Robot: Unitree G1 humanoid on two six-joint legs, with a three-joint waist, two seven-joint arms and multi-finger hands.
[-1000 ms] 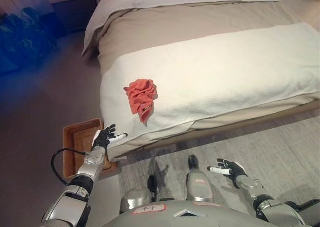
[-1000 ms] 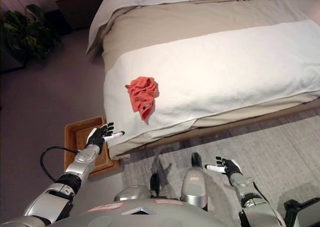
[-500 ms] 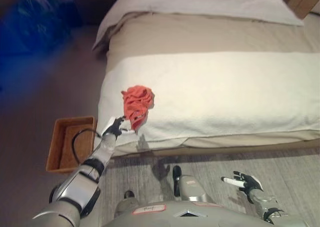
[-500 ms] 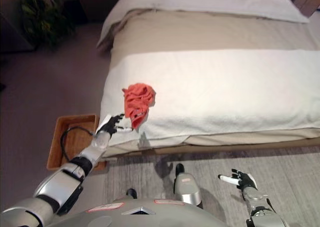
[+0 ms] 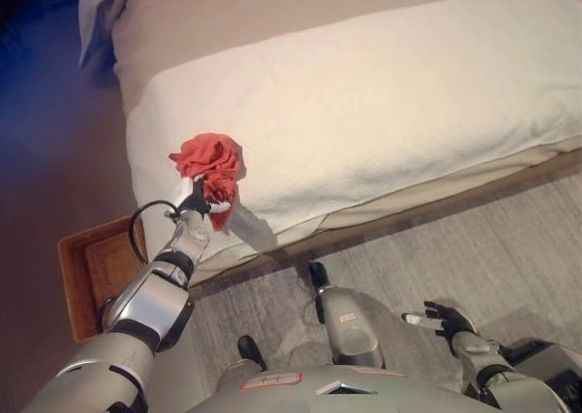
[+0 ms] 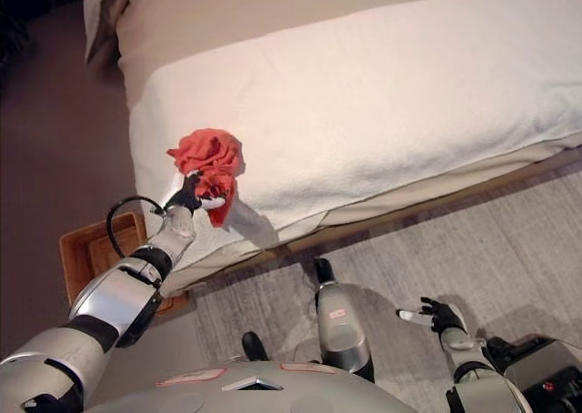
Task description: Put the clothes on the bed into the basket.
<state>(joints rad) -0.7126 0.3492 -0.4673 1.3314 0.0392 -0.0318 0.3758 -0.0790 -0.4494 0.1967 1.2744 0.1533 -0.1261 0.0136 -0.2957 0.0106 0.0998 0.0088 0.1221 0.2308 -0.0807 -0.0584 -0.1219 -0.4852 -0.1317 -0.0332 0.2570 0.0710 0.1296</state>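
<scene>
In the left eye view, my left hand (image 5: 198, 202) reaches up over the near left corner of the bed (image 5: 382, 104) and is open at the lower edge of the red cloth (image 5: 209, 161), a soft, crumpled bundle with deep folds that sits bunched above my fingers at the bed's edge. The bed carries a thick white blanket (image 5: 391, 95) with a nubbly, towel-like surface, and beyond it a smooth beige cover (image 5: 236, 22). The blanket's corner hangs down over the side of the bed below my hand. On the brown floor to the left stands the basket (image 5: 86, 272), a shallow rectangular tray with orange-brown walls; my left arm crosses its right side and hides that part. My right hand (image 5: 441, 318) hangs low at the right over a pale grey, finely striped rug (image 5: 473, 249), fingers loosely spread, holding nothing.

In the right eye view, the red cloth (image 6: 207, 157) again sits above my left hand (image 6: 189, 195), its loose end drooping past my fingers, which are mostly buried in the folds, so I cannot make out exactly how they are placed. The basket (image 6: 86, 249) is largely covered by my forearm; only its left wall and part of the floor inside show. My right hand (image 6: 435, 315) shows relaxed and empty above the rug (image 6: 491, 240). The head of the bed is cut off at the top edge.
</scene>
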